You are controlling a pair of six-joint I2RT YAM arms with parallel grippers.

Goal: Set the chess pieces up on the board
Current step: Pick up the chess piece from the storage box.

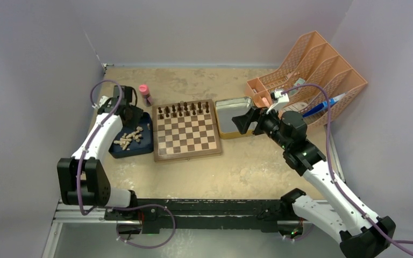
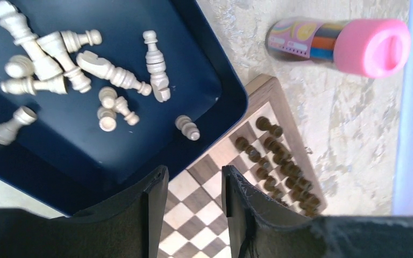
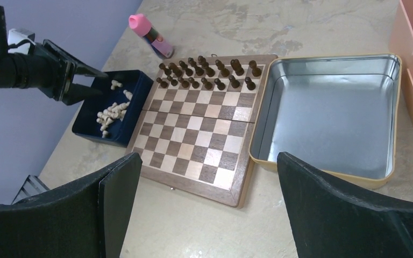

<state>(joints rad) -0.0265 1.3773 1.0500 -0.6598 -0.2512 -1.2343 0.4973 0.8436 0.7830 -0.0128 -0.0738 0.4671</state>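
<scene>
Chess pieces (image 1: 129, 138) sit in neither claw: the left claw (image 2: 193, 174) hangs with its two fingers partly apart and nothing between them, over the far corner of a dark blue tray (image 2: 140, 145) where it lies just beside the board (image 3: 193, 140). Below and beyond the fingers, the pale pieces (image 2: 86, 70) lie tumbled on their sides in the tray, most in a loose heap and a few strays nearer the rim. On the board the dark pieces (image 3: 207, 75) stand upright in two rows along the far edge, the other squares bare. A tube with a pink cap (image 2: 333, 45) stands on the table past the board's far left corner. The right claw (image 3: 208, 158) is spread wide and holds nothing, above a metal tin (image 3: 328, 107) that touches the board's right edge; an orange file rack (image 1: 322, 70) stands behind the tin
</scene>
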